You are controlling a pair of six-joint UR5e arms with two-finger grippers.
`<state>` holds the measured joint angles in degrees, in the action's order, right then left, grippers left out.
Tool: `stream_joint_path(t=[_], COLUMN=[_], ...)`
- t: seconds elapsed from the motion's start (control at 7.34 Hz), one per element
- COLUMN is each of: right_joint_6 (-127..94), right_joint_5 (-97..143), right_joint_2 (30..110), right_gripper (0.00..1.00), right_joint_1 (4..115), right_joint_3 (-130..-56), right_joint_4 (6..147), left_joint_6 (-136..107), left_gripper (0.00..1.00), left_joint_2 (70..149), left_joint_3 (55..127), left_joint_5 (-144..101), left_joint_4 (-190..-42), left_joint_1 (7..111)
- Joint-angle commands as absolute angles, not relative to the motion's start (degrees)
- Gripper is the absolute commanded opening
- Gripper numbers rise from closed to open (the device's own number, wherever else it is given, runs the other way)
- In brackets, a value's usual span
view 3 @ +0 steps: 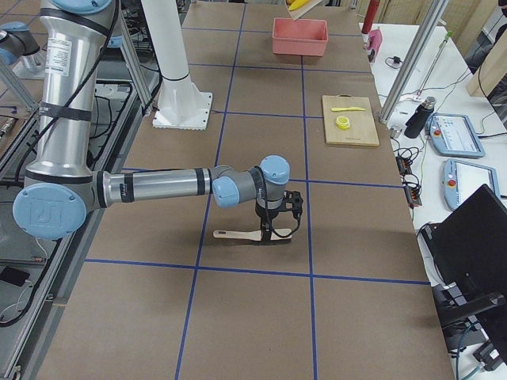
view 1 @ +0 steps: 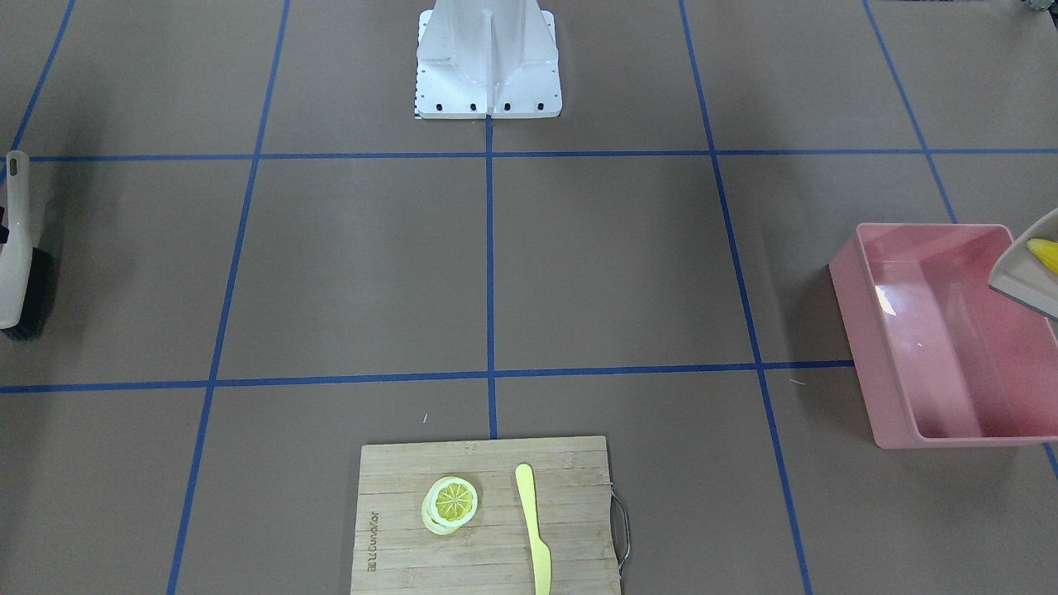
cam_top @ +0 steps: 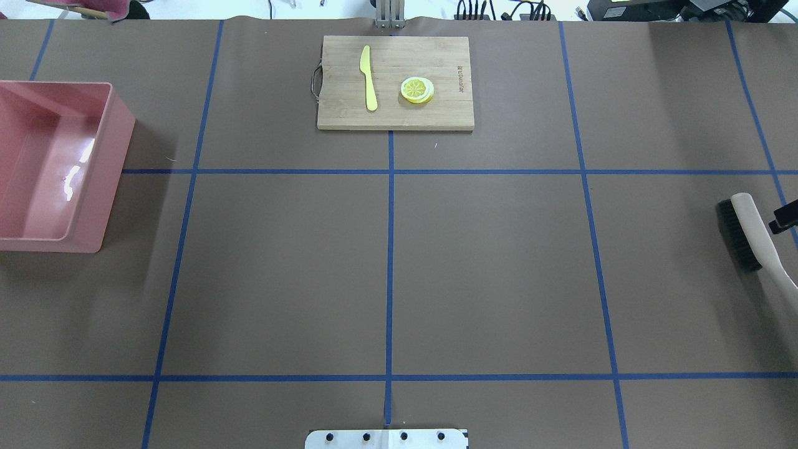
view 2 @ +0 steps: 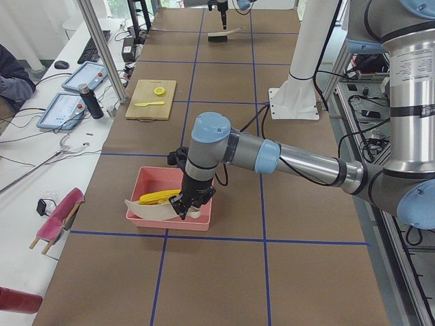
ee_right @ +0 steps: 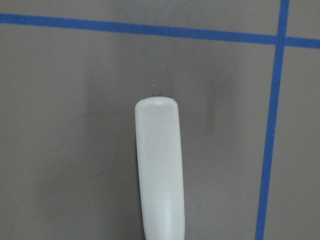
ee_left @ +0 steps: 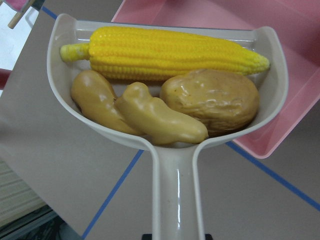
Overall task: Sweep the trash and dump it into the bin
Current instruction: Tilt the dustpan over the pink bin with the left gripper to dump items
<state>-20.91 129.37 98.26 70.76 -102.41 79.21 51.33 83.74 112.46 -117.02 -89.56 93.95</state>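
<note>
My left gripper (view 2: 190, 202) is shut on the handle of a beige dustpan (ee_left: 170, 145) and holds it in the air over one end of the pink bin (view 1: 868, 330). The trash lies in the pan: a yellow corn cob (ee_left: 170, 52), a brown potato (ee_left: 212, 100) and a tan ginger root (ee_left: 135, 112). The bin's inside looks bare where it shows in the overhead view (cam_top: 106, 181). My right gripper (cam_top: 784, 219) is open above the white handle (ee_right: 159, 170) of a black-bristled brush (cam_top: 739, 234) that stands low on the table at my far right.
A wooden cutting board (cam_top: 436, 112) lies at the table's far middle with a pale yellow knife (cam_top: 368, 78) and a lemon slice (cam_top: 417, 89) on it. The robot's white base plate (view 1: 488, 91) stands at the near middle. Blue tape lines cross the brown table.
</note>
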Motion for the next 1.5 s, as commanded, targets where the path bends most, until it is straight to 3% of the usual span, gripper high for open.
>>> stream_joint_path(t=[0.0,0.68,1.36], right_joint_6=[-20.39,-14.68,-3.04], right_joint_5=[128.41,129.11,132.98], right_joint_2=[96.42,91.15,86.75], right_gripper=[1.0,1.0,1.0], right_joint_1=[75.74,85.16,88.06], right_joint_3=[-101.17,-91.5,-92.46], right_joint_4=[79.19,79.45,90.7], left_joint_6=[53.61,64.67,69.43], left_gripper=[0.0,0.0,0.0], left_joint_2=[86.73,89.38,91.14], left_joint_3=[112.85,112.85,114.17], left_joint_5=[-113.47,-109.35,-104.86], left_joint_4=[-86.94,-85.43,-85.43], left_joint_1=[93.78,91.14,89.21])
